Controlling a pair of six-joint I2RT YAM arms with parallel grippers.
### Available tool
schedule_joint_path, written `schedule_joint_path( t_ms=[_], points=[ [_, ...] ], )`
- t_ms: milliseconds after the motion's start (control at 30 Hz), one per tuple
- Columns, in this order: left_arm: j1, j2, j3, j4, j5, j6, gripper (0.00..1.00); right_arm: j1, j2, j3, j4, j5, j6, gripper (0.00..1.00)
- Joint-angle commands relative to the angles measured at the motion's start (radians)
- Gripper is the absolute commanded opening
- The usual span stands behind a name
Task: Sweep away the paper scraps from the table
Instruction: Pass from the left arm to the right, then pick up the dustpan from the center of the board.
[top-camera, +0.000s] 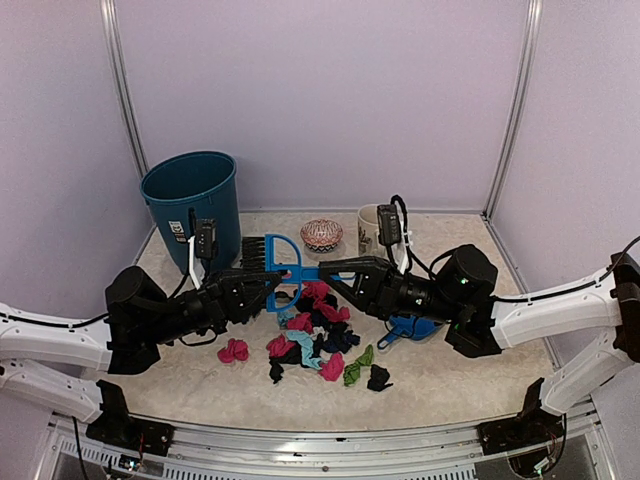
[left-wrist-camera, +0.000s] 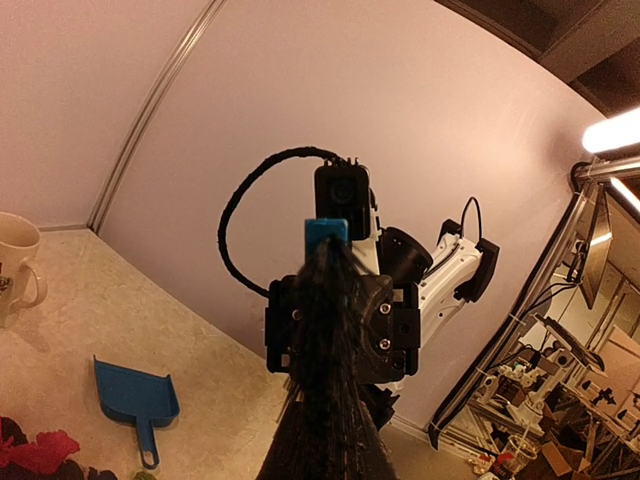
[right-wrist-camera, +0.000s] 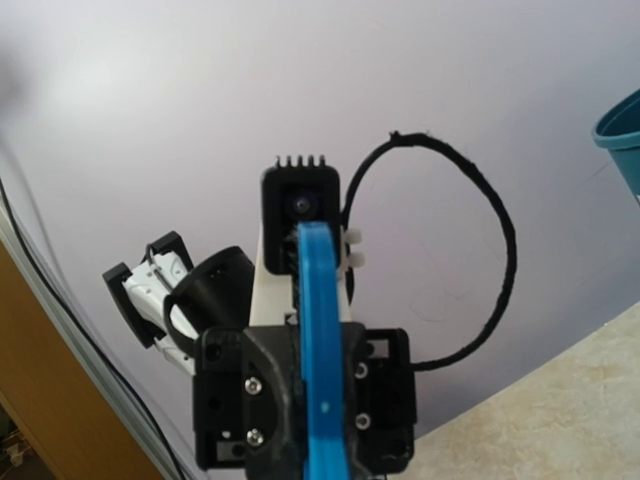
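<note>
Two grippers at one brush (top-camera: 285, 262) at mid-frame: I see my left gripper (top-camera: 272, 290) clamped tight on it and right gripper at its handle, scraps (top-camera: 315, 332) heaped on the table (top-camera: 450, 385) just below.

- The dustpan (top-camera: 406, 327) lies mostly under the right arm (top-camera: 540, 315) from above; only a bit of blue shows.
- The mug (left-wrist-camera: 14, 262) is cut by the left wrist view's left edge.
- The paper scraps (left-wrist-camera: 38, 452) run off that view's bottom-left corner.
- The bin (right-wrist-camera: 622, 135) is clipped at the right wrist view's right edge.
- Whether the right gripper (top-camera: 322, 270) clamps the brush (top-camera: 282, 258) handle, I cannot tell; neither wrist view shows its own fingers.
</note>
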Motion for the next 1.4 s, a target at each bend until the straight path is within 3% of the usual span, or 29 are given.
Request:
schedule_joint_path(
  t_ms=[0, 200, 400, 467, 533, 633, 800, 967, 1200, 1367],
  points=[
    [-0.005, -0.016, 0.012, -0.004, -0.002, 0.027, 0.00, 0.010, 0.007, -0.009, 0.038, -0.009, 0.011, 0.14],
    [-0.010, -0.012, 0.011, 0.005, 0.000, 0.031, 0.00, 0.009, 0.010, -0.006, 0.044, -0.014, 0.018, 0.00],
    [-0.013, 0.001, 0.014, 0.004, 0.001, 0.030, 0.00, 0.009, 0.000, -0.009, 0.050, -0.016, 0.015, 0.00],
    [-0.013, 0.001, 0.014, -0.006, -0.011, 0.025, 0.17, 0.009, -0.009, -0.015, 0.049, -0.014, 0.014, 0.00],
    [-0.013, -0.002, 0.015, -0.019, -0.026, 0.021, 0.46, 0.009, -0.021, -0.026, 0.048, 0.000, 0.013, 0.00],
    [-0.013, -0.017, 0.011, -0.036, -0.041, 0.016, 0.79, 0.010, -0.054, -0.044, 0.026, 0.031, -0.002, 0.00],
    [-0.013, -0.037, 0.011, -0.081, -0.084, 0.007, 0.98, 0.008, -0.137, -0.067, -0.086, 0.097, -0.057, 0.00],
    [-0.004, -0.031, 0.094, -0.318, -0.170, 0.033, 0.99, 0.005, -0.302, -0.087, -0.325, 0.251, -0.147, 0.00],
    [0.004, -0.012, 0.153, -0.442, -0.214, 0.075, 0.99, -0.016, -0.610, -0.132, -0.686, 0.522, -0.253, 0.00],
    [-0.009, 0.093, 0.271, -0.582, -0.218, 0.109, 0.99, -0.022, -0.804, -0.125, -0.971, 0.720, -0.288, 0.00]
  ],
)
